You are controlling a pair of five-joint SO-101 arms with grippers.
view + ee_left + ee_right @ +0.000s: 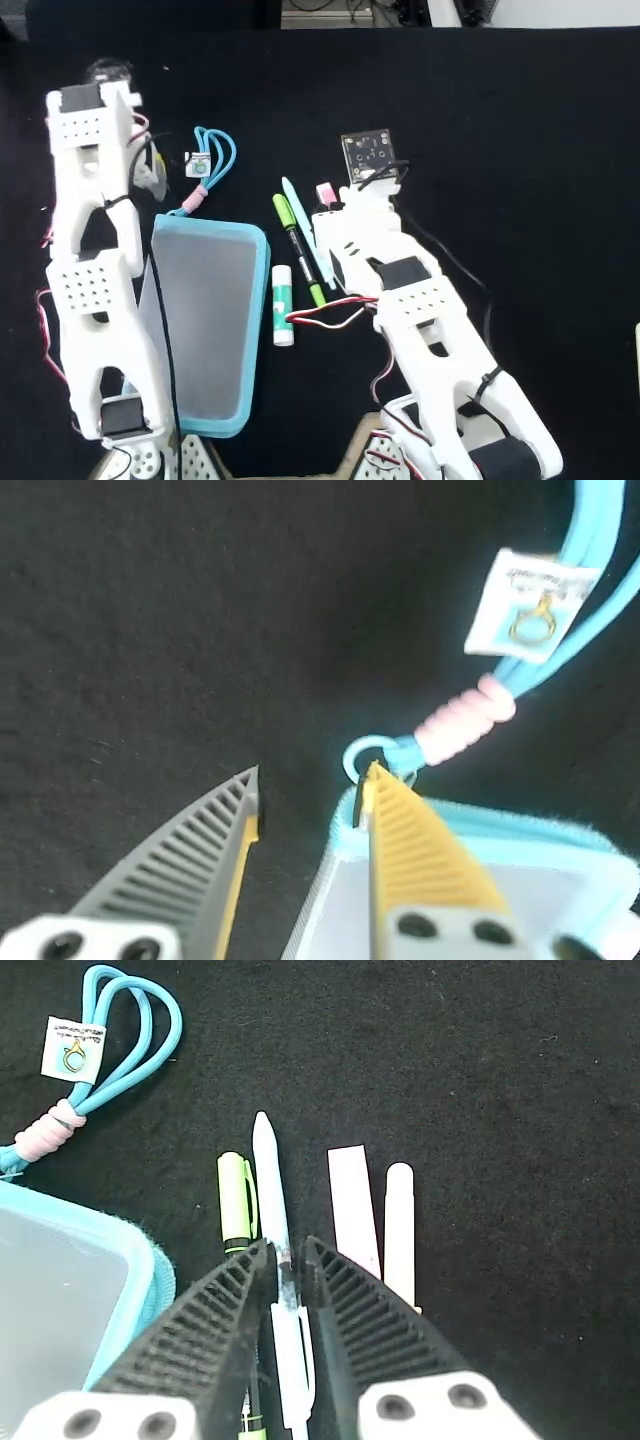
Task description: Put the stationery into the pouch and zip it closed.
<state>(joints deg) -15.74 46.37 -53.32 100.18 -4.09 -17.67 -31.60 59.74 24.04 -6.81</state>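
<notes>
Above the slim pale blue-white pen (275,1260), the right gripper (286,1250) has its two black ribbed jaws drawn nearly shut, not touching the pen, which lies on the cloth below. Just beside that pen, on the pouch side, lies a green-capped pen with a black barrel (237,1200), roughly parallel and nearly touching it. On the other side lie a flat white rectangular strip (352,1210) and a white round-ended stick (399,1230), side by side and close together. A white glue stick with a green label (283,305) rests between the green pen's lower end and the long edge of the pouch. The pouch itself, a flat rectangular case with a light blue fabric border and a cloudy clear panel (205,320), lies on the black cloth-covered table (520,150) in front of the left arm, well clear of the right gripper. From its far corner runs a looped light blue cord (215,160) with a pink wrapped section and a small white tag carrying a gold clasp. The left gripper (310,790) stands open at a moderate width with mostly black cloth in the gap. Its yellow-faced finger (400,840) sits over the pouch's corner, its tip at the small blue ring where the cord joins, while the grey finger (215,830) is off the pouch over bare cloth.
</notes>
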